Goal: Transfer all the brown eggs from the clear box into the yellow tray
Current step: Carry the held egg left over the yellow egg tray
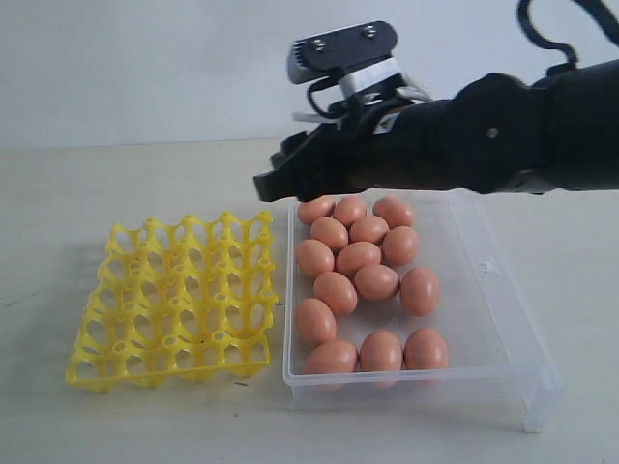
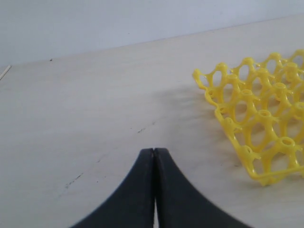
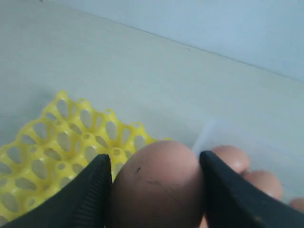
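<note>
Nearest the camera, a pale bench carries the two containers side by side, just beside each other: the yellow tray on the left and the clear box on the right

Every cup of the yellow tray that shows is empty, so no egg has been delivered yet

The brown eggs lie loose in the clear box, about fifteen of them, crowded toward the side nearest the tray and running from its near wall to its far end; the other side of the box floor is bare

At the far end of the box the black right arm reaches in from the right, ending above the box corner closest to the tray

Its right tool stands wide and holds one brown egg between its two fingers, with the tray's lattice beyond it and more eggs to one side

The left tool has its fingers pressed together, holds nothing, and is out over bare bench near a tray corner

By my judgement the task is only starting: the first egg is gripped but not placed, and all the rest wait in the box
</note>
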Controlling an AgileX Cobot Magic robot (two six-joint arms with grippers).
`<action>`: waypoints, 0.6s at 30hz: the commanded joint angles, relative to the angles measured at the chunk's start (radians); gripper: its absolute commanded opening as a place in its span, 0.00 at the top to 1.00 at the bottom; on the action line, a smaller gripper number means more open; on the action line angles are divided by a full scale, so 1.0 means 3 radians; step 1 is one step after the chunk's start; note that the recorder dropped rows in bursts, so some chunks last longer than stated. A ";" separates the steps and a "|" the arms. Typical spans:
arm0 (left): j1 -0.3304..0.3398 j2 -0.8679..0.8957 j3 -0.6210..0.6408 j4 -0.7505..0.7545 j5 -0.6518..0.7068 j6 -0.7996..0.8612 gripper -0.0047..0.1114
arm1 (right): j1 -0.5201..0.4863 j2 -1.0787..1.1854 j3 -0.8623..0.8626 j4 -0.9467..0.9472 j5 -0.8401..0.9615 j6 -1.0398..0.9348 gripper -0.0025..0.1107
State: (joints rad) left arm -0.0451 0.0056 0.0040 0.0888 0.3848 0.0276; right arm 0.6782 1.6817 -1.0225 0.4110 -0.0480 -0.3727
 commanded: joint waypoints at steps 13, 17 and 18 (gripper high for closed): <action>-0.0016 -0.0019 -0.0013 0.0001 -0.0021 -0.0019 0.96 | 0.0447 0.1278 -0.1069 -0.2086 -0.1167 0.2208 0.98; -0.0016 -0.0019 -0.0013 0.0001 -0.0021 -0.0019 0.96 | 0.0425 0.1545 -0.1261 -0.2705 -0.1369 0.2653 0.98; -0.0016 -0.0019 -0.0013 0.0001 -0.0021 -0.0019 0.96 | 0.0418 0.1615 -0.1319 -0.2720 -0.1347 0.2669 0.98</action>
State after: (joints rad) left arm -0.0451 0.0056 0.0040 0.0923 0.3848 0.0276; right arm 0.8123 2.1241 -1.3774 -0.3126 -0.4158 0.3549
